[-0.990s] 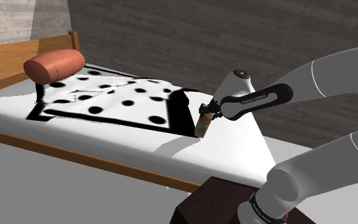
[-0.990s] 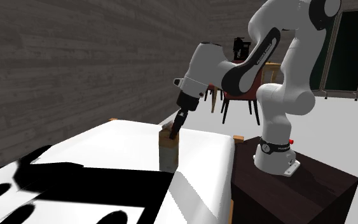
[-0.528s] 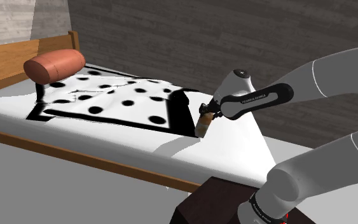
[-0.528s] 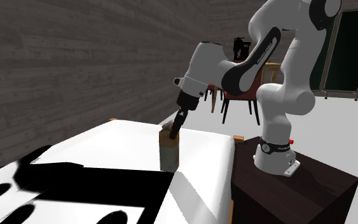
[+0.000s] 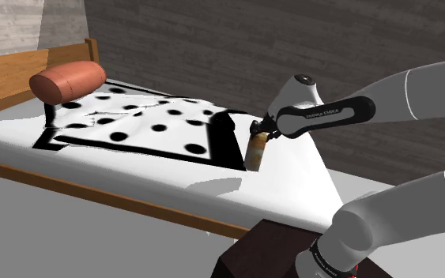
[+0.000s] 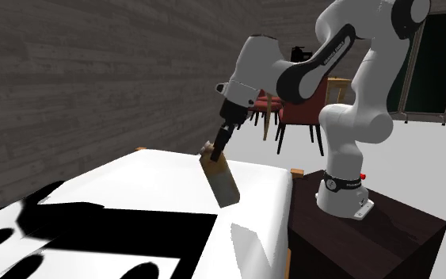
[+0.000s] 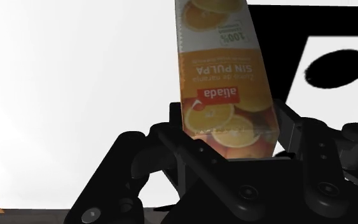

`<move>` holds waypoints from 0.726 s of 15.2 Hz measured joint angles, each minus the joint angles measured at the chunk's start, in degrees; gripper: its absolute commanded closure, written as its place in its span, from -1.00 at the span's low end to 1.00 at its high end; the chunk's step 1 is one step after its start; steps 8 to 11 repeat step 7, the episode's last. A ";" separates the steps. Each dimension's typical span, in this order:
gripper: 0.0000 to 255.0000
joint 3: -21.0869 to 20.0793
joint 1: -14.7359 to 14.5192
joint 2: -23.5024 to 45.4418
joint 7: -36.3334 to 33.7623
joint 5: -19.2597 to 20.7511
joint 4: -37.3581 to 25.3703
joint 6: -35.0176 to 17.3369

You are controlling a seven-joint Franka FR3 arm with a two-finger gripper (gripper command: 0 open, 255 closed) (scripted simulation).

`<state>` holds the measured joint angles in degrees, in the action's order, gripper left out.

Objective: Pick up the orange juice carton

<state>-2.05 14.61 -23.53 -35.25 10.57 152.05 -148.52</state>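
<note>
Change: the orange juice carton (image 6: pixel 222 177), seen standing upright on the bed half a second earlier, has been raised and tipped over at a slant; the forearm has been lifted with it.
Headboard (image 5: pixel 11 79): brown wood, seen far beyond the jaws at the bed's far end.
Bolster (image 5: pixel 68 81): a reddish-brown roll, laid against the headboard, well apart from the jaws.
Spotted cover (image 5: pixel 141 126): white with black dots and a black border, spread over the bed; its near edge is found just beside the carton, on the side away from the stand.
White sheet (image 5: pixel 288 189): lying beneath the jaws; a shadow of the carton is cast on it, apart from the carton's lower end.
Carton in detail (image 7: pixel 225 76): printed with orange slices, the word "aliada" and "100%"; its top end is held between the jaws and its body is hung below them, slanted, with the lower end swung toward the stand's side in the second exterior view.
Gripper (image 6: pixel 214 150): all black, pointed down at the bed.
Jaws: closed on the carton's top, one pressed against each side face, as seen in the wrist view.
Arm (image 5: pixel 331 114): white with dark joints, bent, rising from the stand and sloping down to the jaws.
Stand (image 6: pixel 371 234): a dark box, set behind the jaws at the bed's end.
Chair (image 6: pixel 300 112): red, seen behind the arm, far from the jaws.
</note>
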 measured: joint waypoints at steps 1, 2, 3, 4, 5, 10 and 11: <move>1.00 0.17 -0.13 -0.72 0.34 -0.24 -0.28 0.99; 1.00 0.30 -0.23 -1.19 0.63 -0.43 -0.71 1.88; 1.00 0.23 -0.36 -1.57 0.63 -0.57 -1.07 2.63; 1.00 0.33 -0.47 -2.03 0.89 -0.76 -1.61 3.62; 1.00 0.42 -0.58 -2.63 1.12 -0.95 -1.98 4.58; 1.00 0.54 -0.70 -3.27 1.43 -1.17 -2.60 5.84; 1.00 0.54 -0.70 -3.27 1.43 -1.17 -2.60 5.84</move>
